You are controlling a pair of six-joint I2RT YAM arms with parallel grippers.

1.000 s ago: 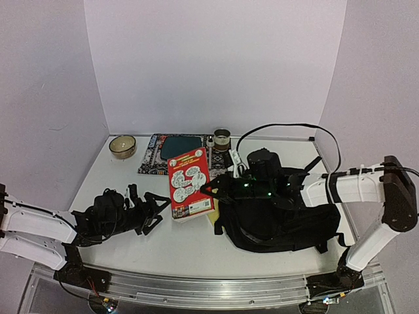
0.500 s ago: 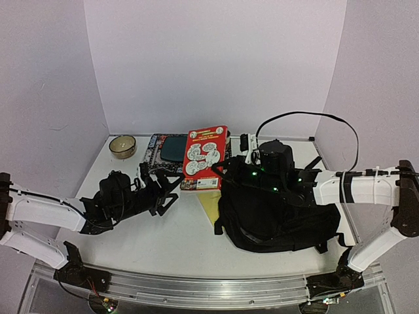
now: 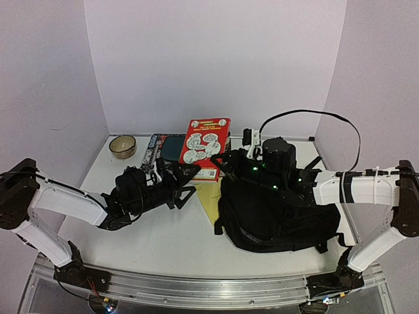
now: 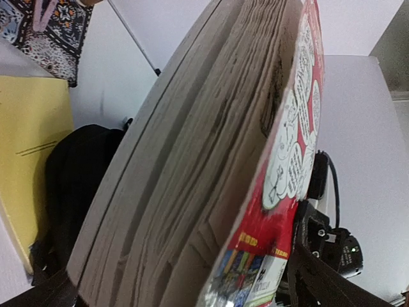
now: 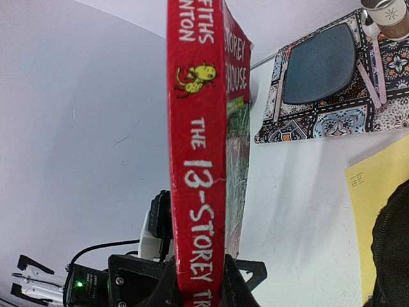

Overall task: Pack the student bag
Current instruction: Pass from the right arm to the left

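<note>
Student bag (image 3: 281, 219), a soft black fabric backpack, slumps at 4 o'clock on the table (image 3: 163, 229). Its limp fabric could snag the thick red paperback book (image 3: 204, 145), or the book could pivot out of a thin edge grip. Left pincer (image 3: 185, 182), at 9 o'clock of the bag, gapes fully wide around the page edge, gripping nothing. Right pincer (image 5: 198, 284), at 12 o'clock, is nearly closed, pinching the book's spine.

reading off the red glossy paperback book (image 5: 197, 160): white spine lettering gives me "the 13-storey tr", cut off below. above it i get "ffiths" and "nton", and "house" on the cover edge.
</note>
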